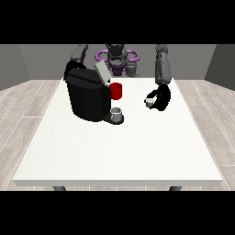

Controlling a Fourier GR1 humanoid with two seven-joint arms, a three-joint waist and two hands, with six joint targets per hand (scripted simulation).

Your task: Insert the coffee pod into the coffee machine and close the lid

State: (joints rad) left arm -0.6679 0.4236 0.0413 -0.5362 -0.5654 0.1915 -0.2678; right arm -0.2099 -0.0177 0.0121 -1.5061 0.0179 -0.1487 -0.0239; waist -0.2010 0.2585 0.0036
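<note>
A black coffee machine (87,98) stands on the left part of the table, its grey lid (101,71) tilted up and open. A small grey cup (117,112) sits on its drip tray. The hand at the view's right (160,97) is low over the table to the right of the machine, curled round a small white coffee pod (150,102). The hand at the view's left (70,69) is mostly hidden behind the machine's top left corner.
A red pod holder juts from the right side of the machine, above the grey cup. The white table (119,151) stretches wide toward the camera, with its edges at left, right and front.
</note>
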